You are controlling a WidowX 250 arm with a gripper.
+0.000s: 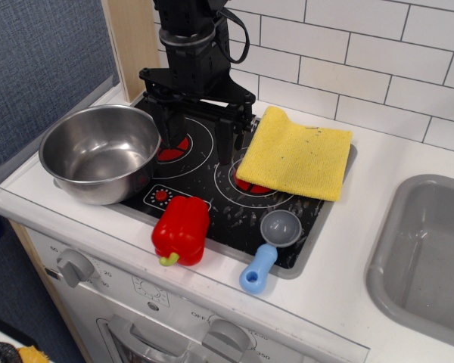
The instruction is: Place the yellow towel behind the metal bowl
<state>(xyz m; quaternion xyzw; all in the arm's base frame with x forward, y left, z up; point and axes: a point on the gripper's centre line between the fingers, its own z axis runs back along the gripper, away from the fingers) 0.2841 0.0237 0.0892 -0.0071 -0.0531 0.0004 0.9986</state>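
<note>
The large round stainless-steel bowl (100, 153) sits at the stove's (219, 189) left edge; the folded yellow terry towel (295, 154) lies on its back right burner, the red plastic pepper (181, 231) and blue-handled grey scoop (271, 246) in front

metal bowl (100, 153) shiny polished steel, smooth, mirror-like inside; yellow towel (296, 153) soft matt terry cloth, nubby, a few dark specks; red pepper (181, 230) glossy smooth plastic; scoop (271, 248) matt grey plastic cup, blue plastic handle; stovetop (212, 193) black glossy surface, scuffed with whitish marks; wall tiles (378, 76) white, glazed sheen; sink (427, 257) dull grey plastic; gripper (194, 140) matt black, hard finish
</note>
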